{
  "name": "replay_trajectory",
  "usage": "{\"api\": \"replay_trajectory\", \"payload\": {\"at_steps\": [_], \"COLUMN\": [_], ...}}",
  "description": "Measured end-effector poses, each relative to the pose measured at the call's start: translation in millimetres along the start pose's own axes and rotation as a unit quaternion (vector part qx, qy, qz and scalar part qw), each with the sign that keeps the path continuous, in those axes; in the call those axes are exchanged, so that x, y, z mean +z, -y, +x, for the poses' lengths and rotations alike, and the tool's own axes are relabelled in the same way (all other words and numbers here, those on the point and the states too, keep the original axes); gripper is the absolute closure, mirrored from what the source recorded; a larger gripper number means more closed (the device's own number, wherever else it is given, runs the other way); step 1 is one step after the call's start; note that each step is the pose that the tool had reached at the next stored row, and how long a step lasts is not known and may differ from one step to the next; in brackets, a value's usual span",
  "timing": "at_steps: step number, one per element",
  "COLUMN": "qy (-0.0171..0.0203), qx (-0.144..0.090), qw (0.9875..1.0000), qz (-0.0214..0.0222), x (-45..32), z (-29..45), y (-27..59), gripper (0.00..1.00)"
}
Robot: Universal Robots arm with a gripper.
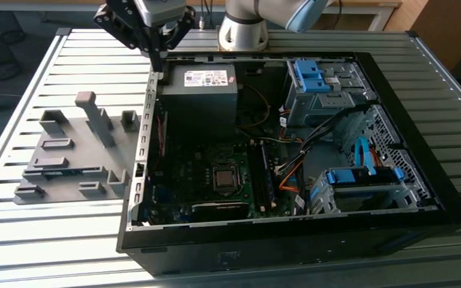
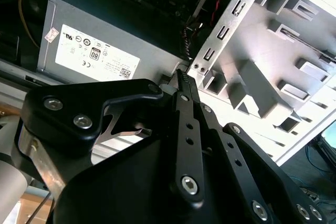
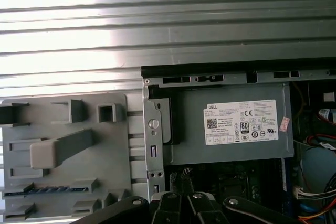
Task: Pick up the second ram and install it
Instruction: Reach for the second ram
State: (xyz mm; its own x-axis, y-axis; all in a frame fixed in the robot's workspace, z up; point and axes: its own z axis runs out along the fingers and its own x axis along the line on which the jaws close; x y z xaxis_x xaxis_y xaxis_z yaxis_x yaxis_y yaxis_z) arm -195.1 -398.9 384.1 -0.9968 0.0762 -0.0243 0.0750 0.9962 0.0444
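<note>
The second ram (image 3: 52, 188) is a thin blue-green strip seen edge-on, lying in a slot of the grey fixture plate (image 3: 113, 148) beside the computer case. My gripper (image 1: 160, 63) hangs above the case's far corner next to the power supply (image 1: 204, 81), between the fixture and the case. Its fingers are shut together with nothing between them. The second wrist view has the gripper (image 2: 182, 77) pointing down at the case's metal edge. In the first wrist view the gripper (image 3: 179, 176) is apart from the ram.
The open case (image 1: 407, 174) holds a motherboard with a dark green memory stick (image 1: 268, 180) standing in its slot, plus cables and blue drive cages (image 1: 311, 75). Grey fixture blocks, one of them tall (image 1: 94, 117), rise on the exterior view's left. The slatted table (image 1: 38, 240) lies all around.
</note>
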Motion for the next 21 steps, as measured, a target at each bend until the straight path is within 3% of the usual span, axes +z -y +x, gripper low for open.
{"api": "replay_trajectory", "payload": {"at_steps": [21], "qy": [0.0], "qx": [0.0], "qw": [1.0], "qz": [0.0], "x": [1.3], "z": [11.4], "y": [0.9], "gripper": [0.89]}}
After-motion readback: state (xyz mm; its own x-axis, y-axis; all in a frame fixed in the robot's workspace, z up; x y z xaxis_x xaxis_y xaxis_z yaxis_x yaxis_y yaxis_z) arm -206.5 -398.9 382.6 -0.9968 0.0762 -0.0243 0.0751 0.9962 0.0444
